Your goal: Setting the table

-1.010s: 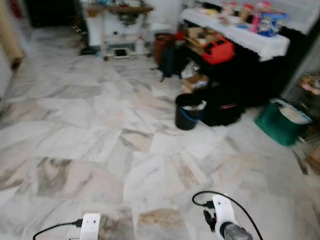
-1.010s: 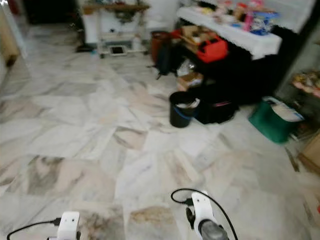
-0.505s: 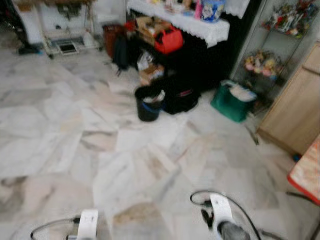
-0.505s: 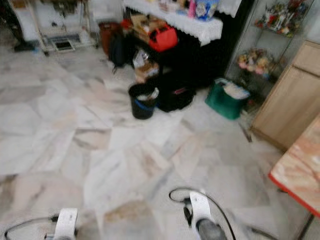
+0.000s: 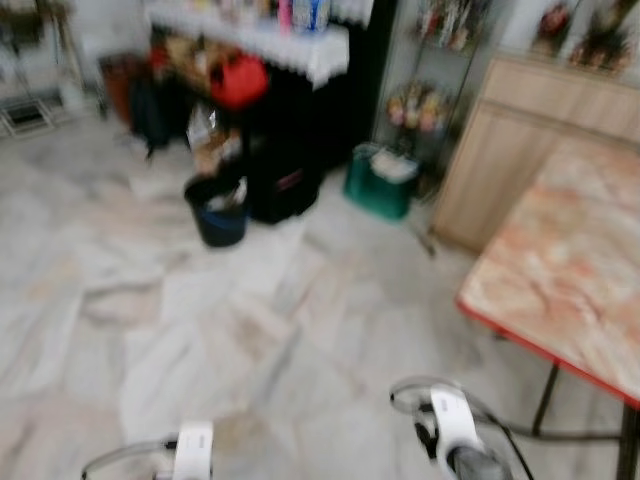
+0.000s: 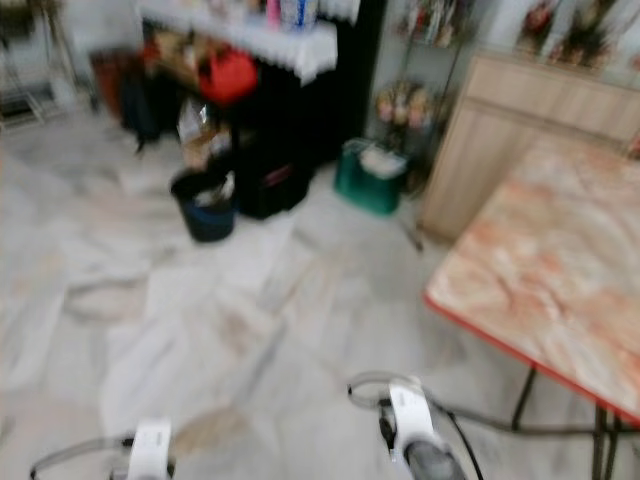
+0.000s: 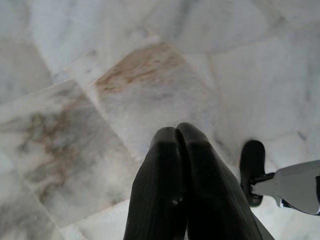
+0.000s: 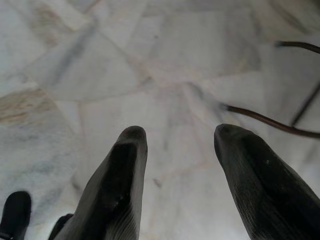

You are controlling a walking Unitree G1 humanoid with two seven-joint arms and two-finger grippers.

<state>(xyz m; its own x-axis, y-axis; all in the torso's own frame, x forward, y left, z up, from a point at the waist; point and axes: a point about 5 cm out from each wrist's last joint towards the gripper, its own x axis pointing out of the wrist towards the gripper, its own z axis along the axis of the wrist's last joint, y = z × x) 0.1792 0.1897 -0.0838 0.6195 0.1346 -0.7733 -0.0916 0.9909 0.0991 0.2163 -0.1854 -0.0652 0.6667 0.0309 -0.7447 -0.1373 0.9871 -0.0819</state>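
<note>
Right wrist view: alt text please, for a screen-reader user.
The right hand hangs open over a pale marble floor, its two black fingers spread apart and holding nothing. Thin dark table legs cross the far corner of the floor.

The head views are blurred, the table (image 5: 570, 270) runs off the right edge, and the shelf clutter (image 5: 250, 40) is perhaps unreadable.

White wrists (image 5: 455, 440), black ribbed fingers (image 8: 115, 190)
</note>
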